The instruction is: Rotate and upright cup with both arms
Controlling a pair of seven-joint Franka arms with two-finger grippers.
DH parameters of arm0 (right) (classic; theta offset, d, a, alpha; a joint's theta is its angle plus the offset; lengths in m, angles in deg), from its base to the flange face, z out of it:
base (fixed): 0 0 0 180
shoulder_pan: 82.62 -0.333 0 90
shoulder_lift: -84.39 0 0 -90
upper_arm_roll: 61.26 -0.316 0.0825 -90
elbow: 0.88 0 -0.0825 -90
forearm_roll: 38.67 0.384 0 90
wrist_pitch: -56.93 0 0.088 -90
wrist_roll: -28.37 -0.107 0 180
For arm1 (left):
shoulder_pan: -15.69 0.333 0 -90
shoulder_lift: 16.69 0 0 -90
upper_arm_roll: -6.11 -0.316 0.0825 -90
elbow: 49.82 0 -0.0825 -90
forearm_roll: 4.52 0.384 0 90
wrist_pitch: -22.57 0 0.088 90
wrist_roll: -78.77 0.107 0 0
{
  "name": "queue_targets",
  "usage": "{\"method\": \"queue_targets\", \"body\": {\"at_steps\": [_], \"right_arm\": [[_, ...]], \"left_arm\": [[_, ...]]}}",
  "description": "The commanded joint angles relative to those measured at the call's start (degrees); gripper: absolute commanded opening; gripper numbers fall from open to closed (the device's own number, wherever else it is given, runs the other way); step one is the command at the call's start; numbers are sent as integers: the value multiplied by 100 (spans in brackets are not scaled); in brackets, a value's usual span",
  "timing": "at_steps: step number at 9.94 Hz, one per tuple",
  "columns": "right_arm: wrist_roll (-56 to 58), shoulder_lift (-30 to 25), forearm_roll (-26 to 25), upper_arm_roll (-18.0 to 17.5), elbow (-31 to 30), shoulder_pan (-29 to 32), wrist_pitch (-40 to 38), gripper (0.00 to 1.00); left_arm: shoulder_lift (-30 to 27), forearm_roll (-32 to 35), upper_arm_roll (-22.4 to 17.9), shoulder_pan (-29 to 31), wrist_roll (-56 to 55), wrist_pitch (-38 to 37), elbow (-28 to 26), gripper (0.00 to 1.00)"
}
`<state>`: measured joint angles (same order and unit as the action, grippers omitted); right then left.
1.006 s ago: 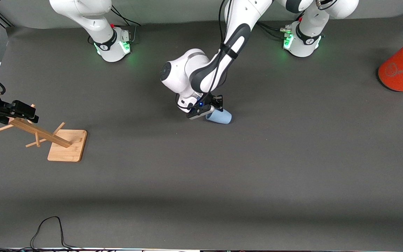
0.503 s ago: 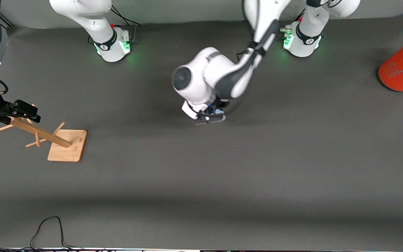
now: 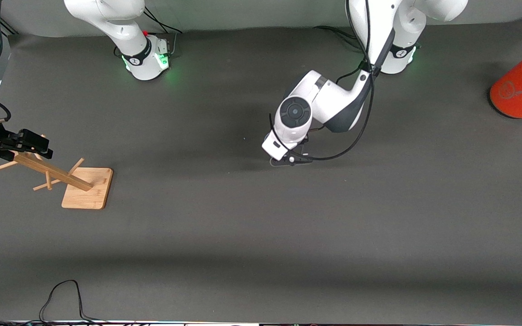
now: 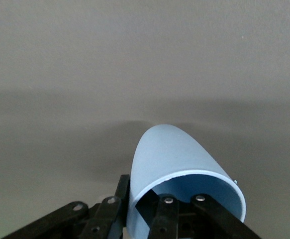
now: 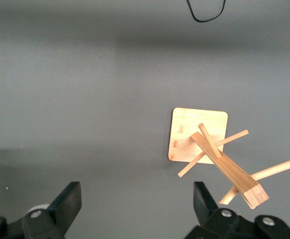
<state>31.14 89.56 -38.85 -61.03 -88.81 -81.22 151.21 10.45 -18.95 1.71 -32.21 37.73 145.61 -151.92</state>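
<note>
The pale blue cup (image 4: 169, 154) shows only in the left wrist view; in the front view the left arm's wrist hides it. My left gripper (image 4: 145, 196) is shut on the cup's rim, one finger (image 4: 122, 186) outside the wall and one inside the mouth. The cup's mouth faces the wrist and its base points away, toward the mat. In the front view the left gripper (image 3: 289, 159) is low over the middle of the table. My right gripper (image 3: 30, 142) is open and empty and waits over the wooden rack; its fingers (image 5: 67, 199) stand wide apart.
A wooden peg rack (image 3: 86, 188) on a square base stands at the right arm's end, also in the right wrist view (image 5: 197, 134). An orange cylinder with a grey top (image 3: 521, 88) stands at the left arm's end. A black cable (image 3: 61, 294) loops at the near edge.
The left arm has swung toward its own end of the table and turned its wrist, taking the cup, which lay on its side, out of sight under it. The right arm has not moved.
</note>
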Motion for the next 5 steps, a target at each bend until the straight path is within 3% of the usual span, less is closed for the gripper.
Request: {"method": "queue_targets", "body": {"at_steps": [1,3,4,5], "right_arm": [[83,-113,-26,-31,-119,44,12,100],[48,-87,-26,-31,-76,44,3,100],[39,-87,-26,-40,-75,44,-6,100],[39,-78,-18,-40,-75,35,-6,100]], "left_arm": [[-297,-130,-44,-290,-273,857,-712,0],[-210,-332,-44,-421,-273,1037,-731,0],[-201,-332,-44,-439,-290,1037,-732,22],[-201,-332,-44,-457,-404,1011,-714,84]]}}
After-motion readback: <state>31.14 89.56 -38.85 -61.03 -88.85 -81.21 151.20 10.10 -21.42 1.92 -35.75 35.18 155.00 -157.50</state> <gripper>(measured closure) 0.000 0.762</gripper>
